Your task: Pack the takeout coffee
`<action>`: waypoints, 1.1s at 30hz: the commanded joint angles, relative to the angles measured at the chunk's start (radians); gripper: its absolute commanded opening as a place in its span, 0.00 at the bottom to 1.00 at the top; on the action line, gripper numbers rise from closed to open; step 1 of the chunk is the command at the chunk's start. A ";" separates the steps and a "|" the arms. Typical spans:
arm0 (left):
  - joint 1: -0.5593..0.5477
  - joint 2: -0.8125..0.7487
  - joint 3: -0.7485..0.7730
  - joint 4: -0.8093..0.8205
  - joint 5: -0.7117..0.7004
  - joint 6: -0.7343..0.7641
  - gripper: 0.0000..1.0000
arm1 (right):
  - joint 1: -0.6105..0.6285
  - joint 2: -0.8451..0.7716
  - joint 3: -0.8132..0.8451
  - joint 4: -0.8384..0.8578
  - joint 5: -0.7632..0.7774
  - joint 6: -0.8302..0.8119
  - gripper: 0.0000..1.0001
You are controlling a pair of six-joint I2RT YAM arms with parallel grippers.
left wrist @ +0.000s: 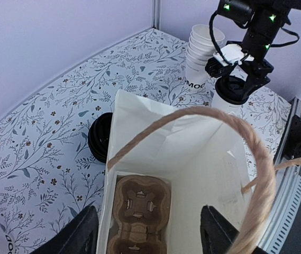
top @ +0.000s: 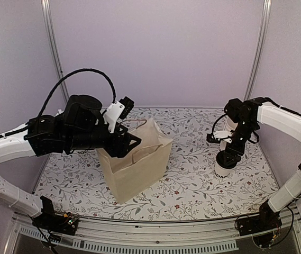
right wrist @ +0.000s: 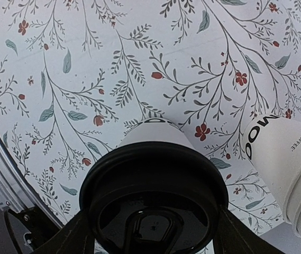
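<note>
Well apart from the paper bag (top: 139, 170), to its right, the takeout coffee (top: 224, 168) stands on the worktop (top: 192, 193), pinched by the right hand (top: 228, 157) for lifting, while the spread left hand (top: 127, 142) apparently keeps the bag's mouth open.

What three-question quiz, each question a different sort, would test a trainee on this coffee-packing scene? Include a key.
1. True or false: the takeout coffee is already inside the paper bag.
2. What lies at the bag's bottom? A) cardboard cup carrier B) stir sticks C) a spoon
3. Which gripper's fingers flank the coffee's black lid?
Key: 1 false; 2 A; 3 the right gripper.
</note>
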 commanded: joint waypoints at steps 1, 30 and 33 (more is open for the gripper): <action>0.014 -0.012 0.020 0.017 0.012 -0.011 0.68 | 0.008 -0.039 0.055 -0.022 -0.028 -0.006 0.63; 0.034 -0.169 0.208 -0.309 -0.116 -0.067 0.78 | 0.381 0.115 0.949 0.027 -0.375 -0.015 0.52; 0.041 -0.203 0.206 -0.386 -0.129 -0.086 0.87 | 0.410 0.140 0.947 0.021 -0.362 -0.031 0.52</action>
